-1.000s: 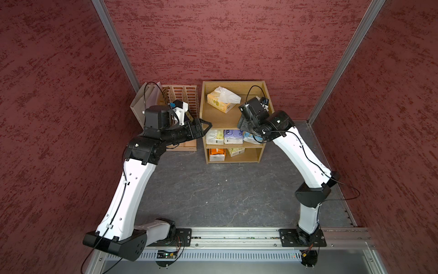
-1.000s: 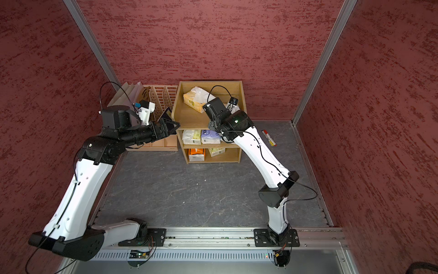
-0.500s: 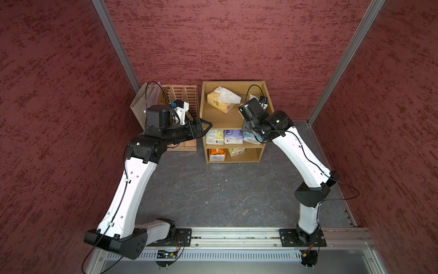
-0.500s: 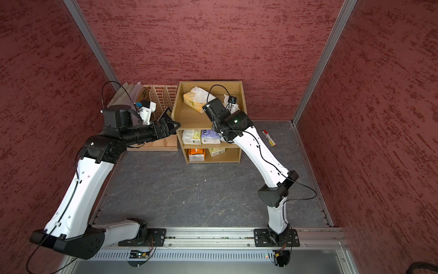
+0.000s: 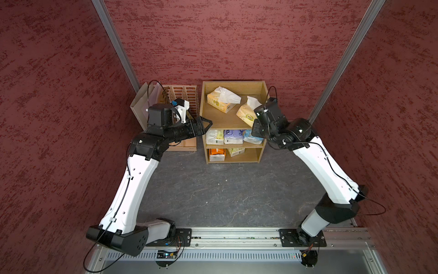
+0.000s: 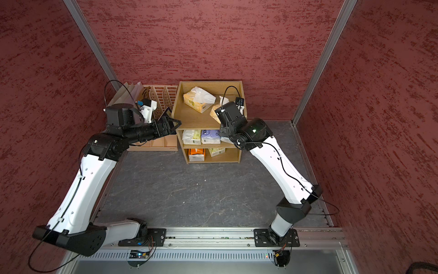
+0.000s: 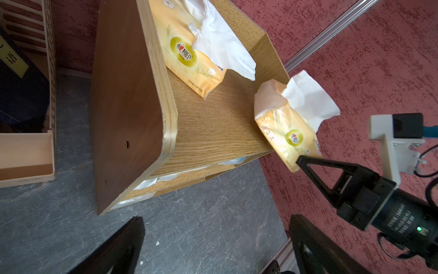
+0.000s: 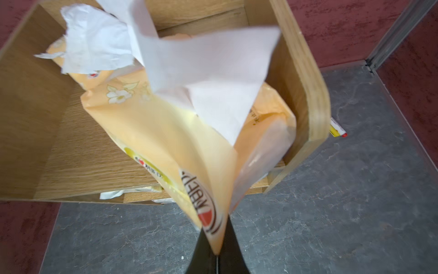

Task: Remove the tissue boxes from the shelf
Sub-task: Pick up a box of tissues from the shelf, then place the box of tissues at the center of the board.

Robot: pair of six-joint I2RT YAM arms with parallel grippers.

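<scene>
One wrist view shows right end effector (image 8: 216, 239) pinching tissue pack (image 8: 166, 142).

— The shelf (image 5: 220, 119)?
— Light oak grain, darker brown on its outer side.
— The top packs?
— The first orange-yellow tissue pack (image 5: 219, 102) and the second orange-yellow tissue pack (image 5: 246, 115): white flowers, a green-gold emblem, white tissue.
— Below?
— A pale yellow tissue pack (image 5: 214, 137), purple tissue pack (image 5: 233, 136) and light blue tissue pack (image 5: 251, 138). Lower down, an orange-and-white tissue pack (image 5: 216, 154) and a second pale yellow tissue pack (image 5: 235, 151).
— Around them?
— Mottled dark red walls (image 5: 237, 35), veined dark grey table (image 5: 225, 194), peach file organizer (image 5: 184, 95). The left pincer (image 7: 216, 218) and right pincer (image 8: 216, 251) are black.
</scene>
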